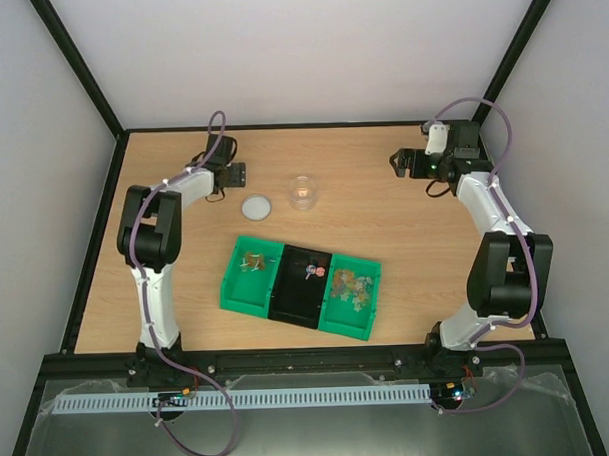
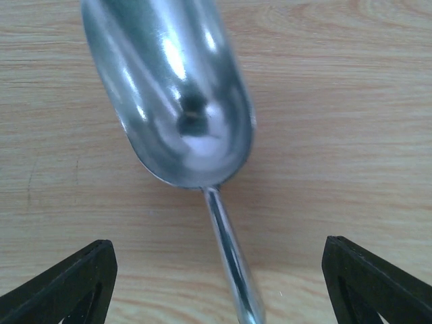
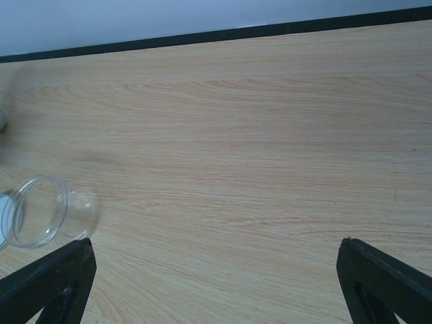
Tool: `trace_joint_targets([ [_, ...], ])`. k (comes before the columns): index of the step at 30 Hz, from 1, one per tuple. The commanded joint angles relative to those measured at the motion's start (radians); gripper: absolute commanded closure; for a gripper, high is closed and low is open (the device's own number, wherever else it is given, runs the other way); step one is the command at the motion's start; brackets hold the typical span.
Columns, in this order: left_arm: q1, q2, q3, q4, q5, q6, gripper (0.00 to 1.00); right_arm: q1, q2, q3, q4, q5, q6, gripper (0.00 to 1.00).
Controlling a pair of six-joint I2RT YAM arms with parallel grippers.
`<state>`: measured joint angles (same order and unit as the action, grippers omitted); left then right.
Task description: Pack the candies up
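The candies (image 1: 352,284) are tiny mixed-colour sweets lying in three joined bins: some gold-brown ones in the left green bin (image 1: 237,290), a few in the black middle bin (image 1: 297,300), and most in the right green bin (image 1: 356,321). A metal scoop (image 2: 175,94) lies on the wood at the far left. My left gripper (image 2: 219,283) hangs low over it, open, with the scoop's thin handle (image 2: 233,263) running between its fingers and touching neither. In the top view the left gripper (image 1: 233,176) hides the scoop. My right gripper (image 1: 408,166) stands open at the far right over bare wood.
A clear, empty jar (image 1: 302,192) stands behind the bins, and its round lid (image 1: 256,206) lies flat to its left. The jar (image 3: 40,212) also shows at the left edge of the right wrist view. Black frame rails edge the table.
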<state>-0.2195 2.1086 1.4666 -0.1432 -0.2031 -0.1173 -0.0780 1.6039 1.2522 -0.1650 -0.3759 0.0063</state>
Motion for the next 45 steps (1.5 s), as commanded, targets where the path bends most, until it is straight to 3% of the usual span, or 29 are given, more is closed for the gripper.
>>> trace_joint_targets([
  [1,-0.004,0.077,0.088,-0.010,-0.075,-0.029,0.15,0.004,-0.042,-0.019,-0.054,0.007,-0.016,0.01],
  [5,-0.003,0.140,0.180,-0.067,-0.087,-0.019,0.28,0.004,-0.047,-0.024,-0.058,0.011,-0.018,0.01],
  [9,0.000,0.166,0.200,-0.114,-0.068,-0.005,0.46,0.004,-0.051,-0.020,-0.059,0.016,-0.024,0.01],
  [18,0.009,0.178,0.193,-0.188,-0.024,-0.004,0.61,0.004,-0.048,-0.013,-0.062,0.012,-0.028,0.01],
  [24,0.034,0.147,0.144,-0.185,0.017,0.025,0.82,0.004,-0.054,-0.019,-0.063,0.002,-0.026,0.01],
  [29,0.059,0.086,0.093,-0.165,0.037,0.064,0.87,0.004,-0.059,-0.022,-0.053,-0.014,-0.017,0.01],
  [32,0.066,0.060,0.078,-0.162,0.043,0.122,0.97,0.004,-0.055,-0.026,-0.037,-0.011,-0.009,0.01],
  [36,0.068,0.034,0.056,-0.157,0.042,0.200,0.98,0.004,-0.045,-0.017,-0.026,-0.012,-0.003,0.01],
  [41,0.075,-0.035,0.007,-0.134,0.147,0.298,0.98,0.004,-0.065,-0.033,0.045,-0.016,0.039,0.01],
  [45,0.074,-0.112,-0.005,-0.135,0.214,0.392,0.98,0.004,-0.077,-0.029,0.043,-0.106,0.005,0.01],
])
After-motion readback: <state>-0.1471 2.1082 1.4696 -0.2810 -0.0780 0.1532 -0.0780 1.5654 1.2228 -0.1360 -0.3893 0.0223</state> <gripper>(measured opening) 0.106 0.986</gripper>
